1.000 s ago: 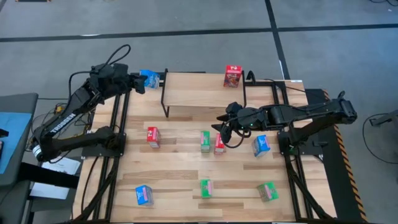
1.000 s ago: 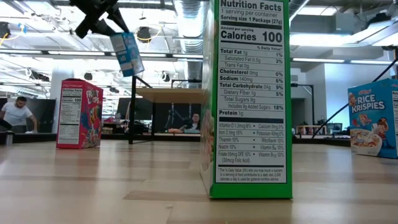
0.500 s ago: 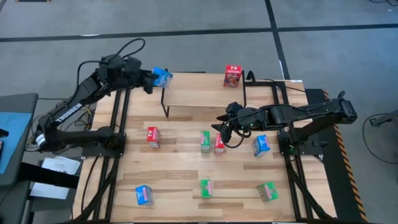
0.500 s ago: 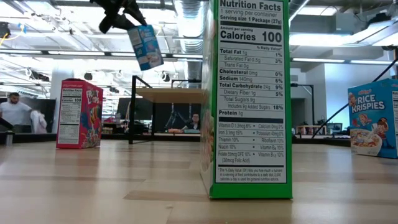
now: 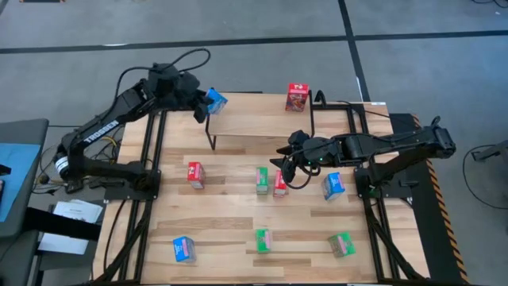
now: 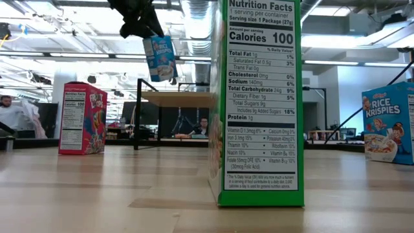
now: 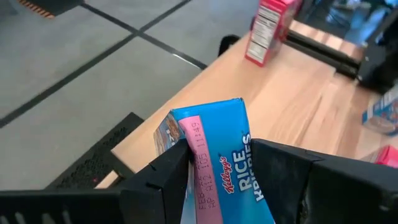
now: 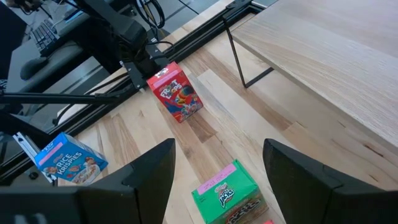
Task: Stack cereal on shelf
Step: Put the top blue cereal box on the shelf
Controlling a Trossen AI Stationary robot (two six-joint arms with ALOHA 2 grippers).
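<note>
At the far left corner of the shelf (image 5: 258, 115), the left gripper (image 5: 201, 102) carries a blue cereal box (image 5: 214, 101), fingers clamped on its sides. One red box (image 5: 297, 97) stands on the plank. The step in hand is placement; the next move calls for lowering the blue box onto bare plank. The right gripper (image 5: 283, 165) hovers over the table's boxes, fingers apart.
</note>
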